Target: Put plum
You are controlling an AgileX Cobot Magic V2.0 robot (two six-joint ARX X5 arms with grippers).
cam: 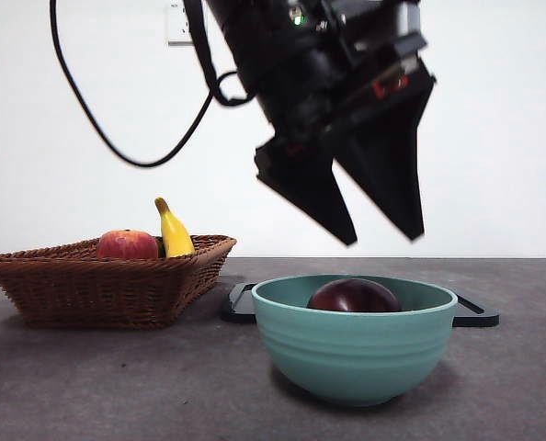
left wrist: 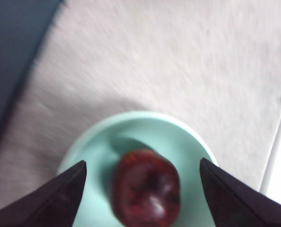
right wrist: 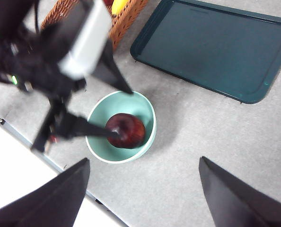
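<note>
The dark maroon plum [cam: 354, 296] [left wrist: 146, 187] [right wrist: 126, 130] lies inside a teal bowl [cam: 356, 354] [left wrist: 95, 156] [right wrist: 145, 111] at the front of the table. My left gripper [cam: 383, 234] [left wrist: 143, 177] hangs open above the bowl, its two black jaws spread wide and clear of the fruit. My right gripper [right wrist: 143, 182] is open too, high above the table and off to the side of the bowl, with nothing between its jaws.
A wicker basket [cam: 108, 280] [right wrist: 126, 19] at the left holds a red-orange apple-like fruit [cam: 127, 244] and a yellow banana [cam: 174, 230]. A dark flat tray [cam: 475, 312] [right wrist: 211, 45] lies behind the bowl. A black cable [cam: 117, 138] loops down from the left arm.
</note>
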